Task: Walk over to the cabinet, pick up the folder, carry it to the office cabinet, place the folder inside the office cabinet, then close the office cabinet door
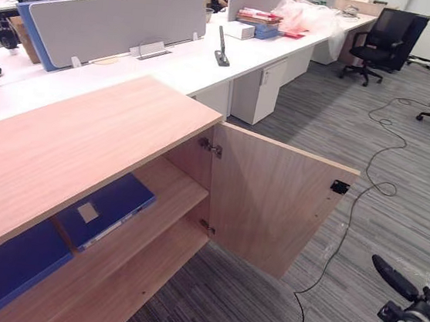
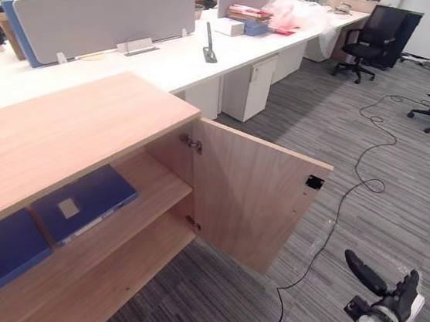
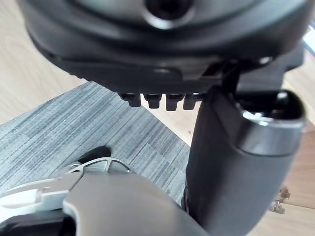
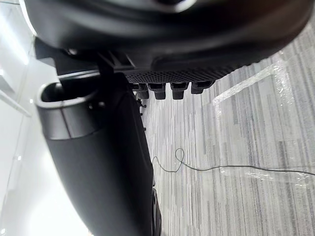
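The right hand [image 2: 395, 300] hung low in front of the office cabinet [image 1: 69, 144], out past its open door, fingers loose and thumb out, holding nothing. The left hand [image 3: 147, 54] was equally slack and empty, over the grey carpet [image 1: 402, 151] close to the cabinet's wood. The door [image 1: 272, 202] stood wide on 2 hinges. Inside the cabinet, on the upper shelf [image 1: 173, 191], the blue folder [image 1: 104, 209] lay flat with a pale label facing up. A 2nd blue folder [image 1: 0, 276] lay near it, further from the door. Behind the cabinet ran a white counter [image 1: 179, 64] with grey screens [image 1: 114, 21], and 2 black office chairs [image 1: 376, 43] stood well apart from the cabinet.
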